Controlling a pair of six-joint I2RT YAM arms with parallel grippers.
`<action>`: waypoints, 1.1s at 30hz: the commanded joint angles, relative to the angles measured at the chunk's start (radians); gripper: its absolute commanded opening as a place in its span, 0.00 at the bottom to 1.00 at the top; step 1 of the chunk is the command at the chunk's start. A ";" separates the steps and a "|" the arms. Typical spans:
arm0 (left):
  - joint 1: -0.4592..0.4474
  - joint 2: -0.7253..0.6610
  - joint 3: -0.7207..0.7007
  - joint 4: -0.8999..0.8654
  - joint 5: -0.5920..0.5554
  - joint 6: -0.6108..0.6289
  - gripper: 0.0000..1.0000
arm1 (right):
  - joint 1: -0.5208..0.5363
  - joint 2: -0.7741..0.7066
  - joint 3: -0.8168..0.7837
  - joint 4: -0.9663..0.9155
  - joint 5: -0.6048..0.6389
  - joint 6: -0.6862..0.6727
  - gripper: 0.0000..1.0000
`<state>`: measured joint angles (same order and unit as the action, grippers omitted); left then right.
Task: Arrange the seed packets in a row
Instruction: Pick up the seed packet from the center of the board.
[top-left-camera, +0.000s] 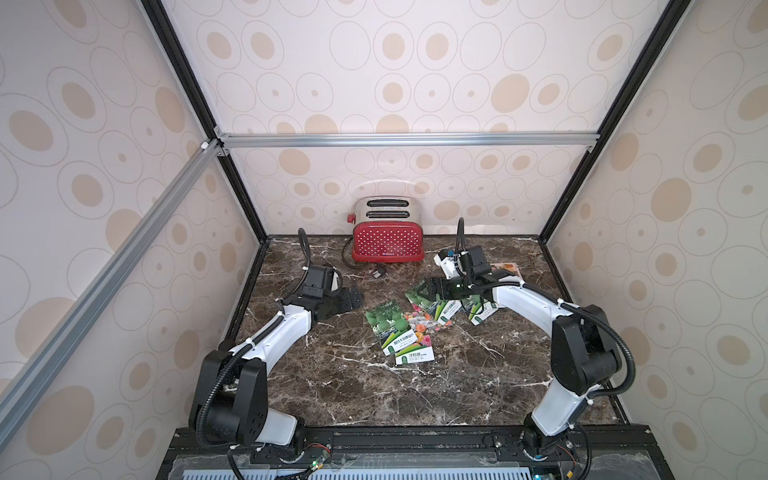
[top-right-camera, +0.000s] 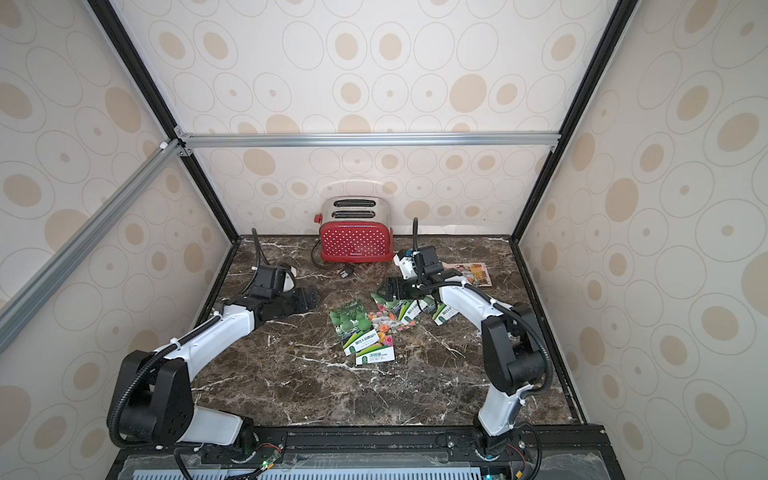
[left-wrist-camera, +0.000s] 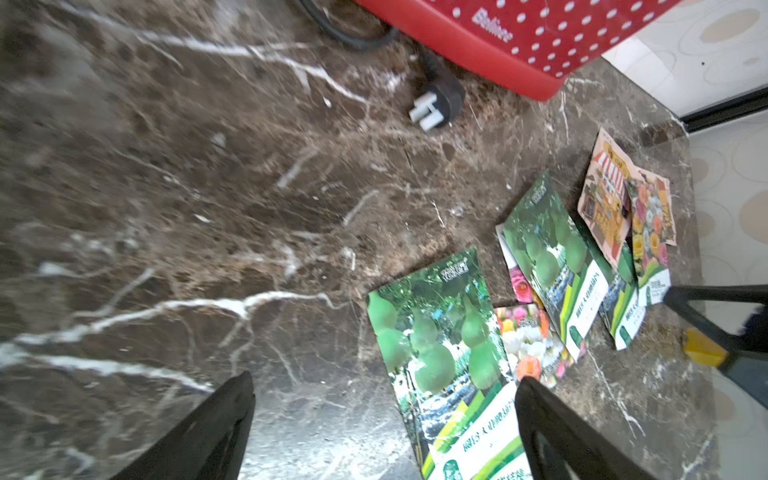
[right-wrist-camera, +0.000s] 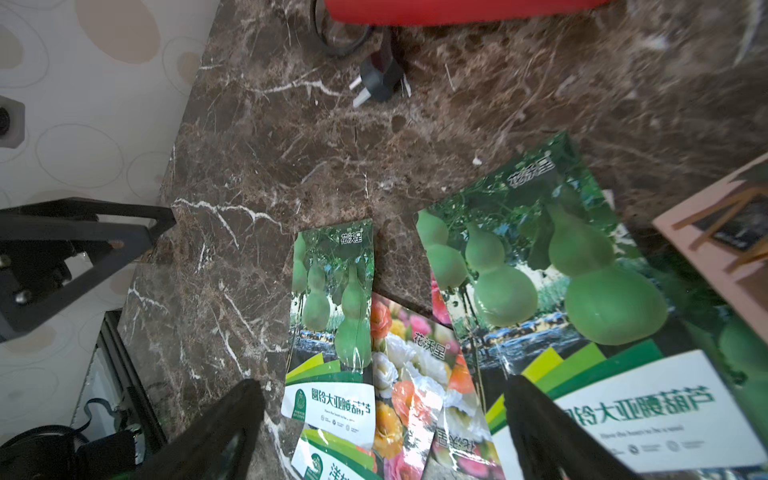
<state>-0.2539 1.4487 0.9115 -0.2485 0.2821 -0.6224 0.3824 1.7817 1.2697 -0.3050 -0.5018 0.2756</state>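
Your left pincer (top-left-camera: 352, 298) is over the left of the marble top (top-left-camera: 332, 395), jaws spread wide, gripping nothing. Just right of it a gourd packet (top-left-camera: 386, 324) lies flat; in the wrist view one corner sits behind a fingertip. A labelled flower packet (top-left-camera: 415, 356) pokes out from under that packet's near end. Next right, a middle flower packet (right-wrist-camera: 415, 374) lies between the first gourd print and a second gourd packet (right-wrist-camera: 540, 270). Your right pincer (top-left-camera: 424, 291) hangs over that second packet's far end, jaws also wide apart, nothing clamped. In its wrist view the fingers straddle the middle flower packet. Right of that pincer, partly under its arm: a third green packet (left-wrist-camera: 623, 307), then a shop-print packet (left-wrist-camera: 602, 199) with another flower packet (left-wrist-camera: 650, 220) overlapping it. Packets sit in a loose overlapping cluster, not a row. Beyond both pincers, at the back wall: red toaster (top-left-camera: 388, 245), plug (top-left-camera: 378, 272) loose on the stone.
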 joint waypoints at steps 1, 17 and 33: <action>-0.023 0.039 -0.031 0.028 0.054 -0.092 0.97 | 0.020 0.070 0.042 -0.033 -0.074 0.050 0.91; -0.152 0.212 -0.041 0.087 0.015 -0.164 0.80 | 0.127 0.264 0.132 -0.036 -0.092 0.038 0.82; -0.196 0.394 -0.018 0.163 0.009 -0.185 0.59 | 0.143 0.313 0.155 -0.023 -0.119 0.042 0.71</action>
<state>-0.4263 1.7573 0.9031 -0.0132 0.3092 -0.7933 0.5144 2.0907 1.4216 -0.3244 -0.6071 0.3180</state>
